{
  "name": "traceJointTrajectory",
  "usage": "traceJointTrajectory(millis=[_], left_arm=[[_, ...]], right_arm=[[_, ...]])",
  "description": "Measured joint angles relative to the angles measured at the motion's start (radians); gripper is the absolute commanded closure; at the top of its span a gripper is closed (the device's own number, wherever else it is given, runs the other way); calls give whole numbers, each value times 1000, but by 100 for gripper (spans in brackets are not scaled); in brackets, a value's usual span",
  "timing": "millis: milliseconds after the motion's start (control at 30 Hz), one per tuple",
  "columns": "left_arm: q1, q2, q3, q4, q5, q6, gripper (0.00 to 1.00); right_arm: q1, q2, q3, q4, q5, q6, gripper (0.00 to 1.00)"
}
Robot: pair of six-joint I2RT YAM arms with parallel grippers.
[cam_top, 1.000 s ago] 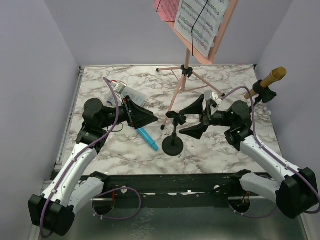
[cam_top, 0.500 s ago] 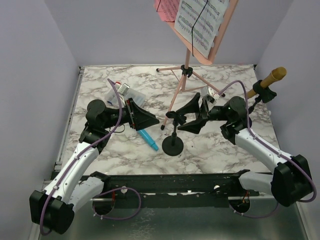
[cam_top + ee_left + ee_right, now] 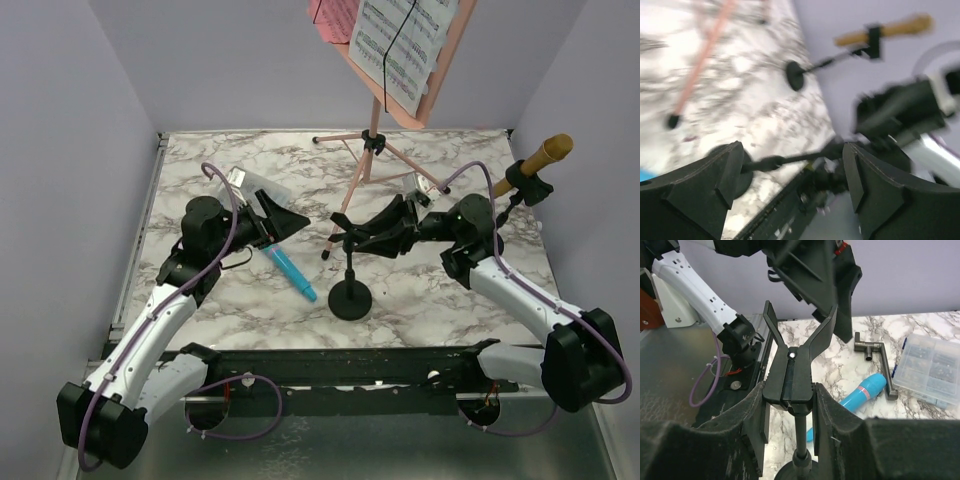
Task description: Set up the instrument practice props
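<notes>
The left gripper (image 3: 285, 222), two wedge-shaped matte black fingers, stands wide open above the white, grey-veined marble table (image 3: 440, 300) and grips nothing. Its wrist view is blurred. Just behind it lies a small clear plastic compartment box (image 3: 930, 371), ribbed into small cells. Beside the box a grey L-shaped metal bracket (image 3: 874, 351) lies flat.

Near that gripper, a smooth blue plastic microphone (image 3: 290, 272), a slim cylinder, lies on its side on the marble, apart from both grippers.

At the table's middle stands a black microphone mount (image 3: 351, 299) with a flat round base and a thin upright rod. The rod is topped by a Y-shaped spring clip (image 3: 789, 382). The right gripper (image 3: 368, 236) is closed on this clip: its textured black pads (image 3: 752, 430) press the clip's two flat sides, and the forked prongs stick out beyond them.

Behind it, at the back of the table, rises the pink perforated music rack (image 3: 445, 60) on thin pink tripod legs (image 3: 345, 205) with black tips. It holds white sheet-music pages (image 3: 400, 45) printed with staves, a pink page (image 3: 335, 18) at their left, and a thin dark band runs across the white ones.

At the far right edge, a second black mount (image 3: 530, 186) carries a gold microphone (image 3: 545, 157), tilted upward in its clip.
</notes>
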Motion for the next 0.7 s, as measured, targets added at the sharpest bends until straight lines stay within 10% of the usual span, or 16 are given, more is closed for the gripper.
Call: traceJointTrajectory(millis=[300, 700], left_arm=[[0, 232, 14, -311, -500, -122, 23], [0, 661, 204, -473, -798, -374, 21]], right_arm=[[0, -16, -18, 4, 2, -8, 100], [0, -31, -27, 1, 9, -16, 100]])
